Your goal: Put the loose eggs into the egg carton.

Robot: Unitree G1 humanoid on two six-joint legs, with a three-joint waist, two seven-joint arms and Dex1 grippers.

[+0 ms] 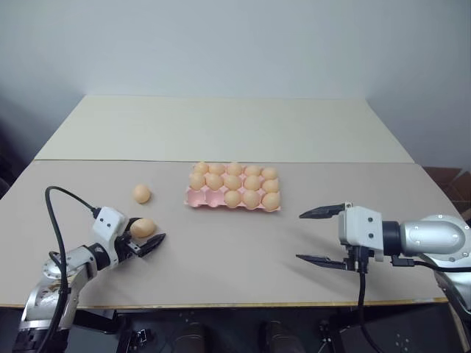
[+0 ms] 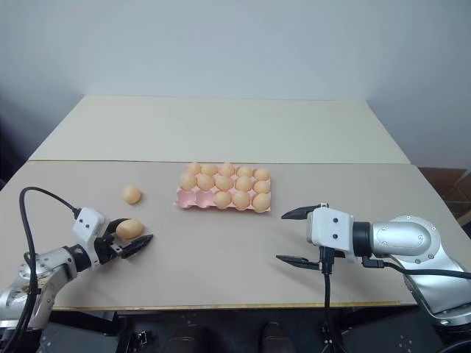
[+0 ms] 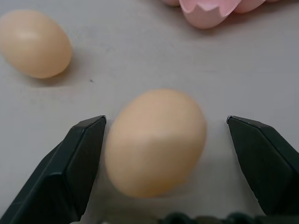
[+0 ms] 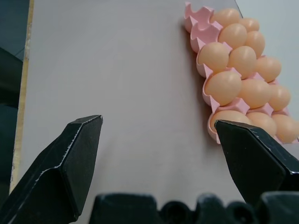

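Table (image 1: 243,243): 2 loose eggs (image 1: 142,193), L fingers (image 3: 81,158) straddling 1.

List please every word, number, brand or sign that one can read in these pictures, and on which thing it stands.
None: no readable text in any view.
The eggs, the pink egg carton, the table and both pincers, left and right, carry no print, label or number.

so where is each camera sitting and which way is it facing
Left and right eye views: on the head, facing forward and down at the beige table; both arms show.
Left wrist view: along the open left hand, its fingers either side of a pale orange-tan loose egg.
Right wrist view: along the open right hand toward the flat pink moulded egg carton.
Both wrist views catch the carton.
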